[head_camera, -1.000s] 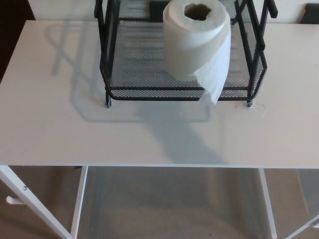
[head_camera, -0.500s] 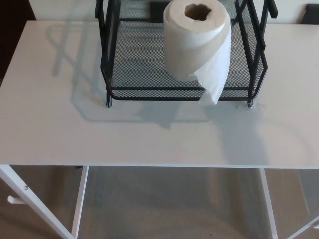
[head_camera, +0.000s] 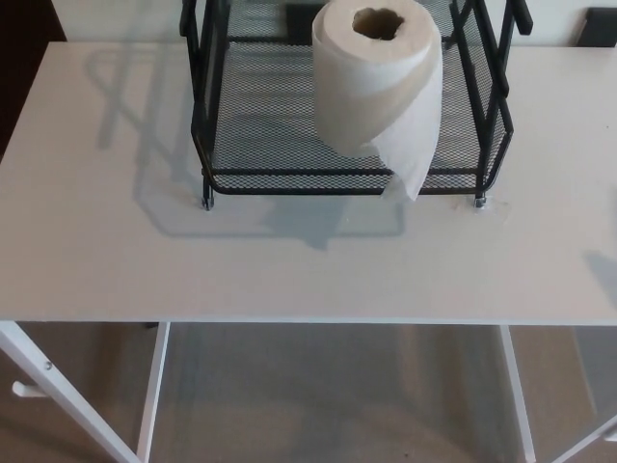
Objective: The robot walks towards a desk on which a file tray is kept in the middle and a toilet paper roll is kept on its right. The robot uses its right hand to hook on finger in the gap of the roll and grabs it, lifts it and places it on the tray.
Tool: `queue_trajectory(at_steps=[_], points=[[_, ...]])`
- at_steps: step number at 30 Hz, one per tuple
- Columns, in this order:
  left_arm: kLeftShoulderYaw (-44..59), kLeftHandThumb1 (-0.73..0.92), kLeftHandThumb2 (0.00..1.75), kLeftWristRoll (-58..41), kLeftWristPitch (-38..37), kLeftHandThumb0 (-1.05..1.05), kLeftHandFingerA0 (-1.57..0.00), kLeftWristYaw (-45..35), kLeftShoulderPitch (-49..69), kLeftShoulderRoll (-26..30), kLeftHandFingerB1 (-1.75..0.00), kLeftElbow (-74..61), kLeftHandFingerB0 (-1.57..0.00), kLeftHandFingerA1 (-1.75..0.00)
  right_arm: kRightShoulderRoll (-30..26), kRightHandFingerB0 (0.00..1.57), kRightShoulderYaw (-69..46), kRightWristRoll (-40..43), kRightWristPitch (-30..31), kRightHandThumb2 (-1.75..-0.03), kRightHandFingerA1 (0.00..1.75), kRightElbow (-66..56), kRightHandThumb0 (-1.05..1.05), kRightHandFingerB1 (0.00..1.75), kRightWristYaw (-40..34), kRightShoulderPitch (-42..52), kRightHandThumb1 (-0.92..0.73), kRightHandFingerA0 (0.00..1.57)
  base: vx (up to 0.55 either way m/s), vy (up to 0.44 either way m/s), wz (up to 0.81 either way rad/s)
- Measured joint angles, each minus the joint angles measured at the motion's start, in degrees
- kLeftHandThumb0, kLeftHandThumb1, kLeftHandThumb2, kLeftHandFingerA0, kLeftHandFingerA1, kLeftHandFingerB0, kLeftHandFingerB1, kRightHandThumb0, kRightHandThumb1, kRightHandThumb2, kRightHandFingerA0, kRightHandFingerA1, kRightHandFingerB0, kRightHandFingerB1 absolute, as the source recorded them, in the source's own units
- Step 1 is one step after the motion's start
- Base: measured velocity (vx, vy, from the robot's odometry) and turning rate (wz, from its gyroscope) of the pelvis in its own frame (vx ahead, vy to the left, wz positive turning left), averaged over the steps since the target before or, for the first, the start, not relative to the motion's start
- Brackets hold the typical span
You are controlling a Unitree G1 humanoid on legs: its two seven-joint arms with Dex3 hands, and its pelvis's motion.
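Fingers of left hand and right hand out of frame, grip state can't be told. Toilet paper roll upright in file tray, toward its front right, loose sheet hanging over front rim. Bare white desk both sides and in front of tray. Beige floor past near edge.

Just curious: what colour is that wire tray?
Black mesh file tray, clearest in the head view.
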Motion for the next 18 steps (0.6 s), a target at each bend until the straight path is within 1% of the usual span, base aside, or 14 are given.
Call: queue_trajectory(at_steps=[2,3,4,5,6,7,8,9,10,11,12,13,15,18], points=[[0.00,0.83,0.67,0.00,0.00,-0.73,-0.41,0.00,-0.14,0.00,-0.58,-0.02,-0.21,-0.74,1.84,0.00,0.12,-0.35,0.50,-0.70,0.96,1.14,-0.80,0.00,-1.27,2.06,-0.92,0.00,0.00,0.000,0.00],[0.00,0.87,0.66,0.00,0.00,-0.71,-0.46,0.00,-0.23,0.00,-0.57,-0.02,-0.25,-0.75,2.98,0.00,0.15,-0.60,0.81,-0.66,1.31,1.87,-0.89,0.71,-2.08,3.18,-0.85,0.78,0.00,0.000,0.00],[0.00,0.83,0.66,0.00,0.00,-0.69,-0.46,0.00,-0.32,-0.01,-0.58,-0.02,-0.24,-0.78,4.00,0.08,0.24,-0.91,1.13,-0.65,1.21,2.21,-0.87,0.93,-2.88,4.35,-0.86,0.91,0.00,0.000,0.00],[0.00,0.84,0.65,0.00,0.00,-0.67,-0.44,0.00,-0.46,-0.01,-0.57,0.00,-0.24,-0.79,5.50,0.00,0.49,-1.35,1.46,-0.68,1.37,2.12,-0.72,0.85,-3.79,5.88,-0.82,0.84,0.00,0.000,0.00],[0.00,0.84,0.65,0.00,0.00,-0.68,-0.45,0.00,-0.64,-0.02,-0.60,-0.01,-0.26,-0.87,6.83,0.02,1.07,-1.85,1.60,-1.18,0.99,2.06,-0.36,0.56,-4.61,7.79,-0.62,0.64,0.00,0.000,0.00],[0.03,0.84,0.65,0.00,0.00,-0.68,-0.45,0.00,-0.83,-0.02,-0.60,-0.03,-0.26,-0.87,7.76,0.02,2.54,-2.52,1.72,-1.18,0.99,2.19,-0.36,0.56,-5.43,10.09,-0.62,0.64,0.00,0.000,0.00],[0.03,0.86,0.64,-0.01,0.00,-0.68,-0.37,0.00,-0.96,-0.02,-0.59,-0.02,-0.23,-0.78,8.28,0.09,4.35,-3.47,2.11,-0.71,1.29,2.63,-0.58,0.86,-6.07,12.07,-0.83,0.15,0.00,0.000,0.00],[0.04,0.86,0.65,0.00,0.01,-0.70,-0.34,0.01,-1.11,-0.02,-0.59,0.02,-0.24,-0.78,8.44,0.08,6.47,-4.54,2.62,-1.10,0.79,3.64,-0.40,0.62,-6.67,13.73,-0.49,0.33,0.00,0.000,0.00],[0.04,0.85,0.66,-0.01,0.01,-0.71,-0.37,0.01,-1.26,-0.03,-0.59,0.09,-0.25,-0.79,8.40,0.00,8.37,-5.37,3.22,-1.00,0.89,5.19,-0.92,0.39,-7.02,14.73,-0.56,0.27,0.00,0.000,0.00],[0.05,0.85,0.66,-0.01,0.01,-0.71,-0.37,0.01,-1.45,-0.01,-0.59,0.09,-0.25,-0.79,8.27,0.00,10.48,-6.31,3.67,-1.00,0.89,7.11,-0.92,0.39,-7.60,15.76,-0.56,0.27,0.00,0.000,0.00],[0.05,0.86,0.64,-0.01,0.01,-0.70,-0.36,0.01,-1.61,-0.02,-0.60,0.08,-0.30,-0.77,8.22,0.00,12.56,-7.17,4.24,-0.58,0.82,9.41,-0.70,0.41,-8.38,16.90,-0.58,0.00,0.00,0.000,0.00],[0.05,0.82,0.66,-0.01,0.01,-0.71,-0.45,0.01,-1.67,-0.01,-0.60,0.08,-0.28,-0.78,8.18,0.01,13.30,-7.43,4.38,-0.98,0.71,10.32,-0.86,0.33,-8.71,17.26,-0.52,0.05,0.00,0.000,0.00],[0.05,0.84,0.64,-0.01,0.01,-0.70,-0.39,0.01,-1.97,-0.01,-0.59,0.06,-0.29,-0.78,8.20,0.02,15.48,-8.05,4.46,-1.09,0.84,14.84,-0.90,0.20,-10.39,19.15,-0.68,0.39,0.00,0.000,0.00],[0.05,0.85,0.65,-0.01,0.01,-0.70,-0.38,0.02,-2.02,-0.02,-0.56,0.20,-0.28,-0.77,8.56,0.03,18.71,-9.01,4.79,-0.96,0.76,20.13,-0.88,0.49,-12.88,20.76,-0.51,0.05,0.00,0.000,0.00]])
